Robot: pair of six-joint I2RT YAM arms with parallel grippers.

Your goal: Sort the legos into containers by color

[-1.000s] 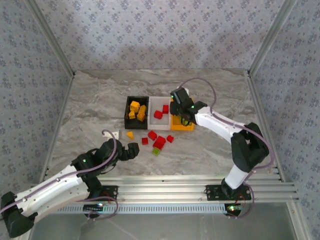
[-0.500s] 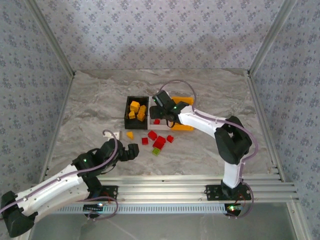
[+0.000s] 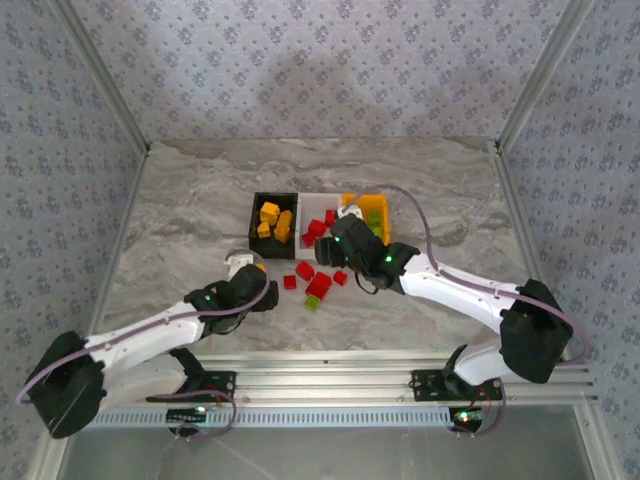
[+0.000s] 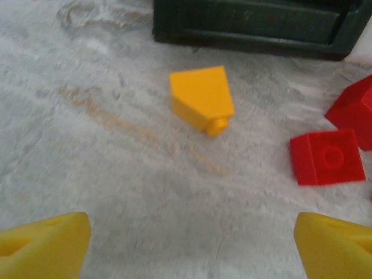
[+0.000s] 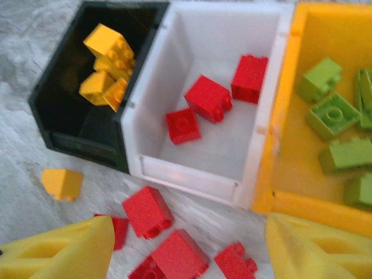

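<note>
Orange-yellow lego [image 4: 200, 99] lies loose just before the black bin [image 4: 250, 26]. Left gripper [image 4: 189, 247] hovers near it, jaws apart, empty. Centre the 2 fingers [image 4: 40, 244] across the brick's flat sides, then close. Right gripper [image 5: 186, 250], jaws apart, hangs over loose red legos [image 5: 148, 212].

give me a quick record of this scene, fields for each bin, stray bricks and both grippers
black bin: orange-yellow bricks
white bin: three red bricks
orange-yellow bin: lime green bricks
table: one stray orange-yellow brick, several stray red bricks, one stray lime green brick
left gripper: open, empty, facing the stray orange-yellow brick
right gripper: open, empty, over the stray red bricks
</note>
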